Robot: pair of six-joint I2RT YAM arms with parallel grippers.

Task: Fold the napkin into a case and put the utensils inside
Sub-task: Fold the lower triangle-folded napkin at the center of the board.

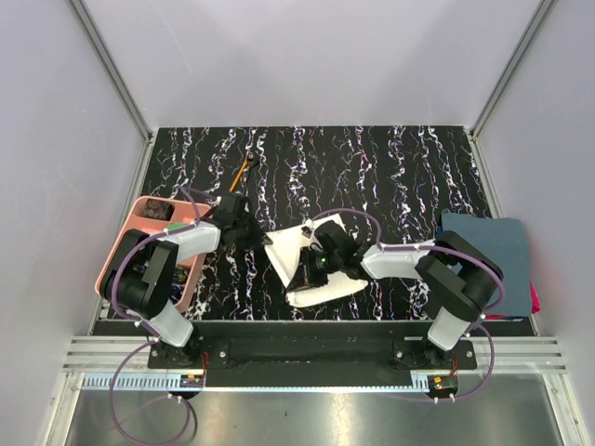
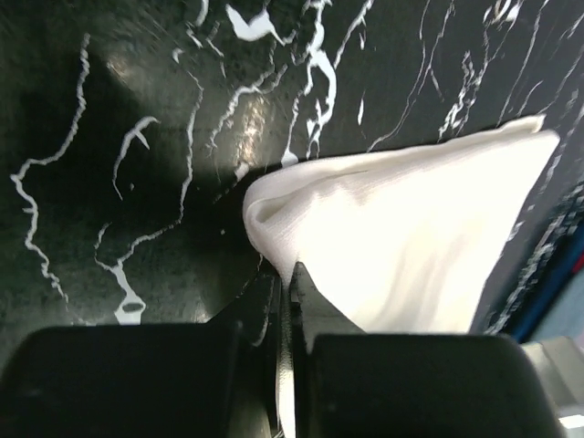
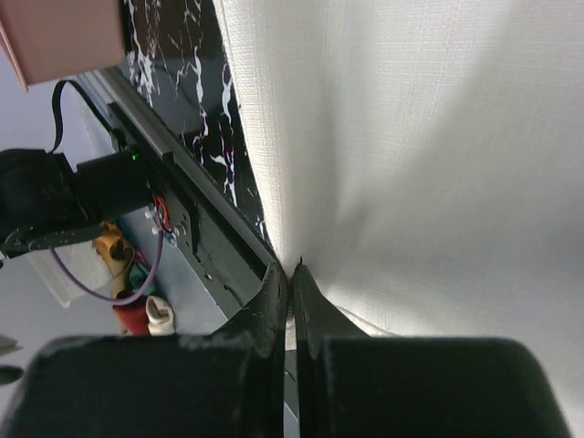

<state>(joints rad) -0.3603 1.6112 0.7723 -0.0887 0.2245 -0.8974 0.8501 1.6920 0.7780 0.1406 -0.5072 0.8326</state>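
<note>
Cream napkin [image 1: 290, 249] sits near the front middle of the black marbled table [image 1: 409, 167], between the two arms, partly rumpled. Left gripper [image 2: 290, 274] is at its left corner, fingers pressed together with the cloth edge pinched between them. Right gripper [image 3: 292, 272] is likewise clamped tight on a napkin edge, cloth fanning away from the tips. Orange-handled stick [image 1: 244, 171] lies well apart, toward the far left. Pink tray [image 1: 119, 249] at left edge; blue-grey towel [image 1: 493, 243] at right.

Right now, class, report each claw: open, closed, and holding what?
Left claw: closed, pinching a folded edge of the napkin.
Right claw: closed, pinching the napkin's edge.
</note>
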